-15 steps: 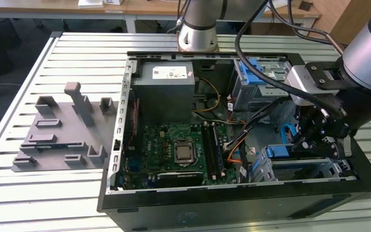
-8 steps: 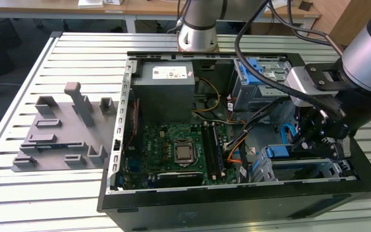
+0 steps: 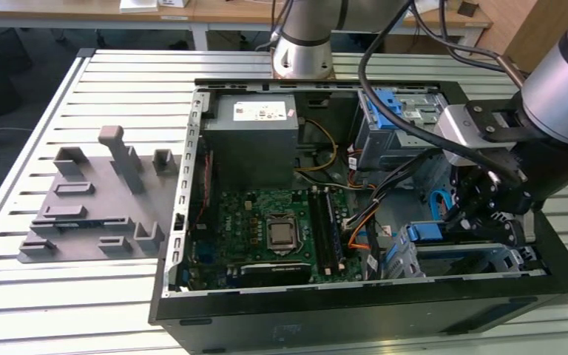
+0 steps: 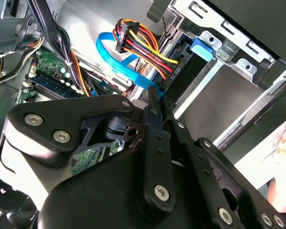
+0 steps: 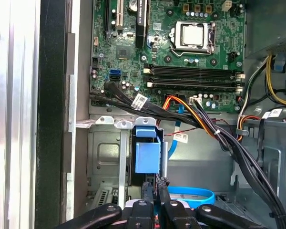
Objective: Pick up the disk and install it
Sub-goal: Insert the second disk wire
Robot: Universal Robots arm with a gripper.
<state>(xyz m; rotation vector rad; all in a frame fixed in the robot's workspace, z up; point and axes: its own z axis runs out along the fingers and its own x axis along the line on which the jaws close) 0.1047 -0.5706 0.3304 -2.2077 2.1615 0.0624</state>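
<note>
The gripper [image 3: 487, 214] is hanging inside the open computer case [image 3: 363, 310], down at the corner nearest the exterior view's right, right over the drive cage [image 3: 467, 259]. In the first wrist view its fingers [image 5: 155, 193] are nearly closed, with most likely something thin between them, and their tips are sitting just beside the rear end of the disk [image 5: 147, 155].

The disk is sitting on edge in the drive cage, seen end-on: a dark slim body with a blue plastic bracket [image 5: 146, 133] capping it, and its long axis is running down into the bay, away from the gripper. In the exterior view the same blue bracket is showing next to the gripper at the cage. A blue cable [image 5: 188, 194] is looping close by the fingertips, and a bundle of red, yellow and orange wires [image 4: 143, 45] is plugging in beside the bay.

The motherboard [image 3: 264, 229] is lying flat in the case. On the counter [image 3: 27, 296], well apart from the case, a grey plastic stand [image 3: 97, 200] is sitting. White tags on the cables are too small to read.
</note>
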